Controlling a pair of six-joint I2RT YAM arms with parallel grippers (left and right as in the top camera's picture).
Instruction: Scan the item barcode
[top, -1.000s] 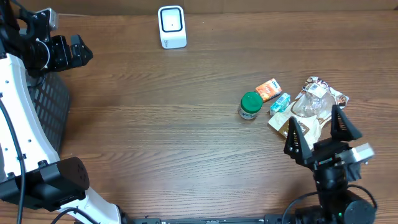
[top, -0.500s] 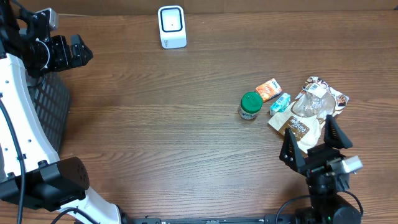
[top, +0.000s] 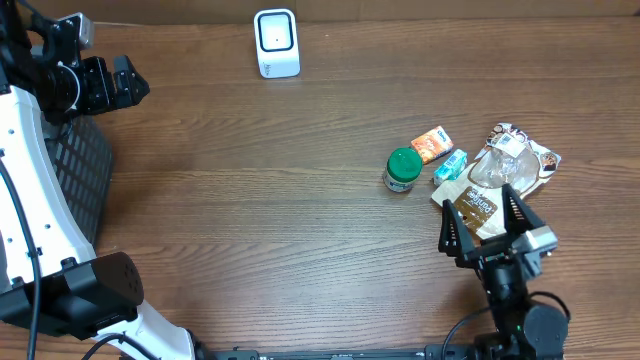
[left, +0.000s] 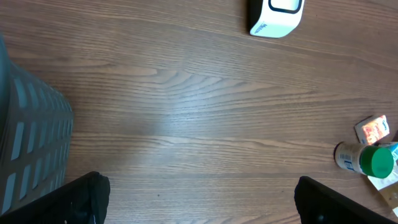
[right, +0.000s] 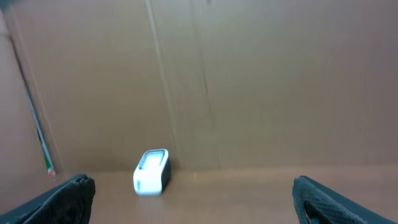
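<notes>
The white barcode scanner (top: 277, 42) stands at the table's far edge, and shows in the left wrist view (left: 275, 15) and the right wrist view (right: 151, 172). The items lie in a cluster at the right: a green-lidded jar (top: 403, 168) (left: 367, 160), an orange packet (top: 431, 144) (left: 373, 129), a teal packet (top: 451, 164) and a bag with a brown label (top: 478, 205) and a clear window (top: 510, 160). My right gripper (top: 485, 225) (right: 194, 202) hangs open over the near end of the bag, holding nothing. My left gripper (top: 138, 85) (left: 202, 205) is open and empty at the far left.
A black mesh basket (top: 75, 170) (left: 25, 137) stands at the left edge under the left arm. A brown cardboard wall (right: 249, 81) rises behind the scanner. Bare wood tabletop (top: 250, 200) lies between scanner, basket and items.
The right gripper has shifted left and now overlaps the near end of the bag. The left arm and the items have not moved.
</notes>
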